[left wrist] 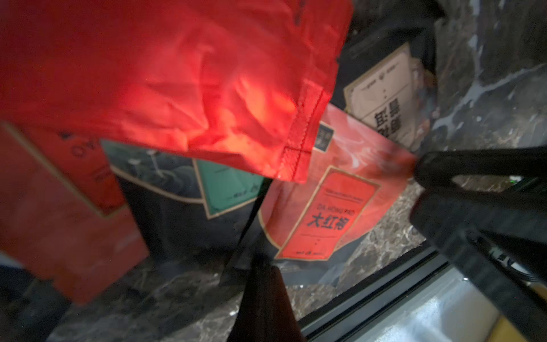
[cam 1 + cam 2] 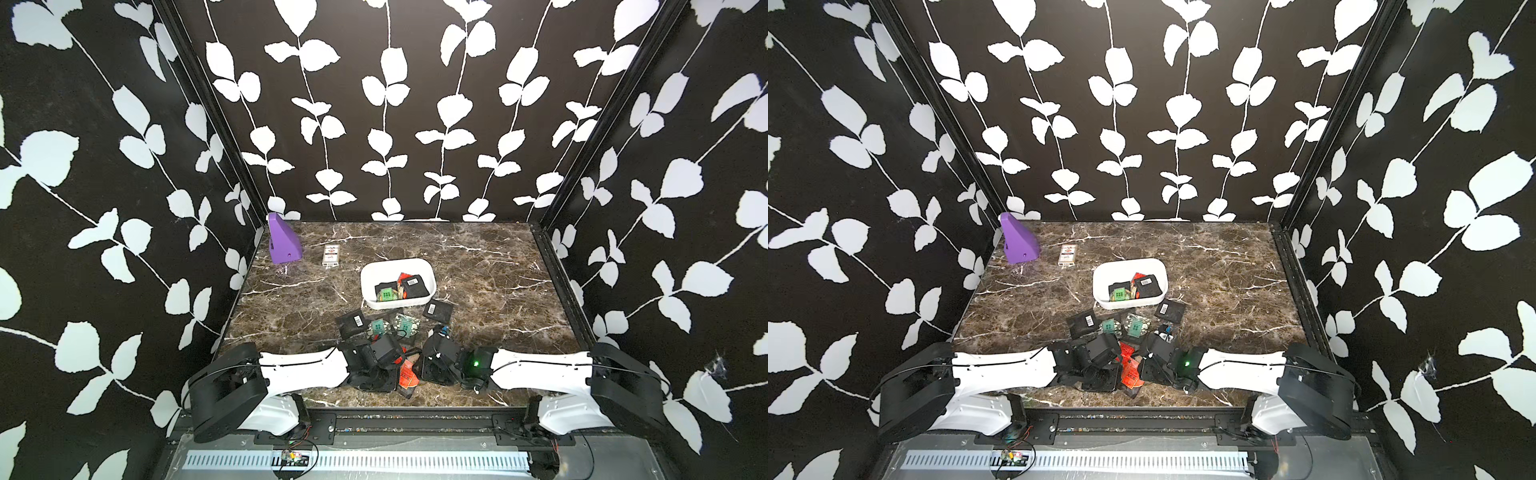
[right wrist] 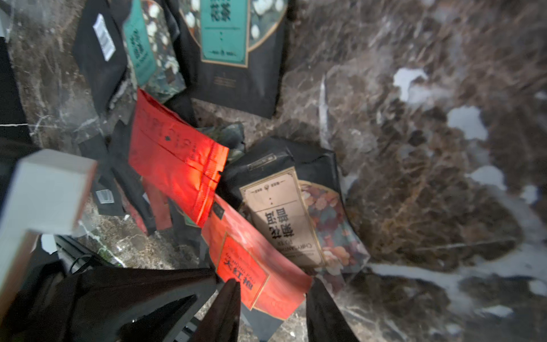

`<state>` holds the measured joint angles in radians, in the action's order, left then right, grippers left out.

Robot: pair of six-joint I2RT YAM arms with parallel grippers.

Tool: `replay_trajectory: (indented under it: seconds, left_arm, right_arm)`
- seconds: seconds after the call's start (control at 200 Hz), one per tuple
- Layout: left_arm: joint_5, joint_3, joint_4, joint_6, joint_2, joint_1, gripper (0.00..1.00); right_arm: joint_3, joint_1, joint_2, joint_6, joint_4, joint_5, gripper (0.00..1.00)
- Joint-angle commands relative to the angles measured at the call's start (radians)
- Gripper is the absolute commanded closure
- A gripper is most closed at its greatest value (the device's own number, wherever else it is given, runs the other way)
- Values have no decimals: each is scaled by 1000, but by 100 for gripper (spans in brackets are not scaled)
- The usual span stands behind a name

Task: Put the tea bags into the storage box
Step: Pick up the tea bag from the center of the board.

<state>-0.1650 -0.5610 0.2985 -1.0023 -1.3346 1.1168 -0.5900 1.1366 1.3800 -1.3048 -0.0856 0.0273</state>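
The white storage box (image 2: pixel 386 306) (image 2: pixel 1121 304) stands mid-table with several tea bags (image 2: pixel 409 286) in it. Loose tea bags (image 2: pixel 353 322) lie in front of it. Both grippers meet over a heap (image 2: pixel 409 374) at the table's front. My right gripper (image 3: pixel 275 284) is open, and the corner of a red-labelled tea bag (image 3: pixel 281 281) (image 1: pixel 325 213) lies between its fingers. My left gripper (image 1: pixel 259 272) is shut, its tips at that bag's edge; I cannot tell if it pinches anything. A plain red tea bag (image 1: pixel 177 74) (image 3: pixel 174 157) stands raised close to the left wrist camera.
A purple wedge block (image 2: pixel 283 241) and a small white packet (image 2: pixel 331 254) sit at the far left. A cream-labelled sachet (image 3: pixel 281 213) lies beside the red one. The table's front rail (image 1: pixel 384 290) runs just under the grippers. Patterned walls close in three sides.
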Motion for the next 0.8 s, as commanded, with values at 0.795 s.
replay_trajectory:
  seconds: [0.795]
  left_arm:
    - [5, 19, 1, 0, -13, 4, 100]
  right_arm:
    - [20, 5, 57, -8, 55, 13, 87]
